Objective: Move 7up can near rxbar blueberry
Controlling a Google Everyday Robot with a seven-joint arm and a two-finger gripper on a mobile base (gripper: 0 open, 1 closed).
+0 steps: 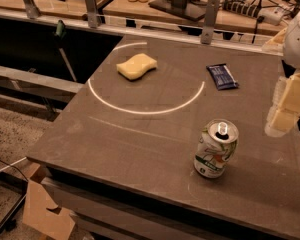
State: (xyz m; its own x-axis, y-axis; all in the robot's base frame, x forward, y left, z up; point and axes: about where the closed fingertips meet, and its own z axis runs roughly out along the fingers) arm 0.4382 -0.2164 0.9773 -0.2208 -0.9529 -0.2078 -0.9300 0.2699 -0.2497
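The 7up can (pixel 216 149) stands upright near the front right of the grey table (pixel 140 139), white and green with an orange-red mark and a silver top. The rxbar blueberry (pixel 222 76) lies flat in its dark navy wrapper at the back right of the table, well behind the can. My gripper (pixel 285 109) hangs at the right edge of the view, pale yellowish, to the right of the can and above the table, apart from both things.
A yellow sponge (pixel 136 66) lies at the back left of the table inside a pale ring of light. A rail with metal posts (pixel 210 14) runs behind the table. A cardboard box (pixel 42 209) sits on the floor at the front left.
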